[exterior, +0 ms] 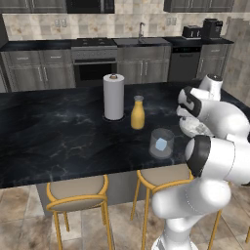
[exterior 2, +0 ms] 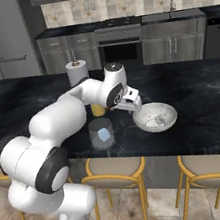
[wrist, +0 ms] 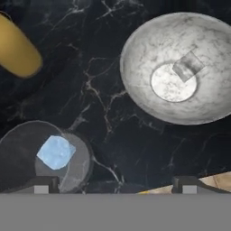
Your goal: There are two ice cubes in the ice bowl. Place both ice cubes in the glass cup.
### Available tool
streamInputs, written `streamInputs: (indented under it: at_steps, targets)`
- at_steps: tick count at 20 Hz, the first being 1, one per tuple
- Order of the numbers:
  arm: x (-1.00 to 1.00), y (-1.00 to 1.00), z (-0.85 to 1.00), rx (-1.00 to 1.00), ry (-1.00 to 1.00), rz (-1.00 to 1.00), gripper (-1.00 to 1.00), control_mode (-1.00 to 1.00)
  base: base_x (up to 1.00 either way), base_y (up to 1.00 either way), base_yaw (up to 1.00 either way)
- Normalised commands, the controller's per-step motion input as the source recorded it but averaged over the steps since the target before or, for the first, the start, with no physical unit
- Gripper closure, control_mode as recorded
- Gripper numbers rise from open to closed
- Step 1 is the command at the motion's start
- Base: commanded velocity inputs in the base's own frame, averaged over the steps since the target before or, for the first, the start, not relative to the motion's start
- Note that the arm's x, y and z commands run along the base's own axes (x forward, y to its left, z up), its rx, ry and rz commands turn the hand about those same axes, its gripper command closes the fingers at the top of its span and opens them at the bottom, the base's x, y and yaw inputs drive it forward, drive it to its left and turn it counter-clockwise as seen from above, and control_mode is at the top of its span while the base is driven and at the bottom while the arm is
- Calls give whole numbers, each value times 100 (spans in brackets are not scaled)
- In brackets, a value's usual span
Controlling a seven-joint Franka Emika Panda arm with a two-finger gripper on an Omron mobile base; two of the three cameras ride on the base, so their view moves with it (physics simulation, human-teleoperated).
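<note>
The gripper (wrist: 115,185) hangs above the dark marble counter (exterior: 53,127) with its jaws spread wide and nothing between them; in the hand view its two dark fingertips (wrist: 40,184) rise at the lower left and lower right of the frame, well apart.

The glass cup (wrist: 43,155) sits at the lower left of the hand view, with one pale blue ice cube (wrist: 56,152) lying on its bottom. In the left base view the same glass cup (exterior: 161,143) stands right of centre, near the front edge of the counter, the ice cube (exterior: 161,144) visible through its wall. In the right base view the glass cup (exterior 2: 101,133) is at centre left, just right of the arm.

The ice bowl (wrist: 144,85) fills the upper right of the hand view. A second ice cube (wrist: 187,66) rests inside it, pale and greyish, overlapping the upper right of the flat base. In the right base view the ice bowl (exterior 2: 149,123) lies right of the glass cup, apart from it, just below the hand.

An orange juice bottle (exterior: 138,113) stands above and left of the glass cup in the left base view, with a paper towel roll (exterior: 114,96) to its left.
</note>
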Motion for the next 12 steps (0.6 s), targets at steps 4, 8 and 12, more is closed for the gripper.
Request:
streamInputs:
  at_steps: [4,8,12]
  targets:
    - [0,-75,0,-1,0,0,-100,-100,0,0,0]
    - [7,-48,-10,0,0,-5,-100,-100,0,0,0]
    - [8,-35,-19,-2,0,-11,-100,-100,0,0,0]
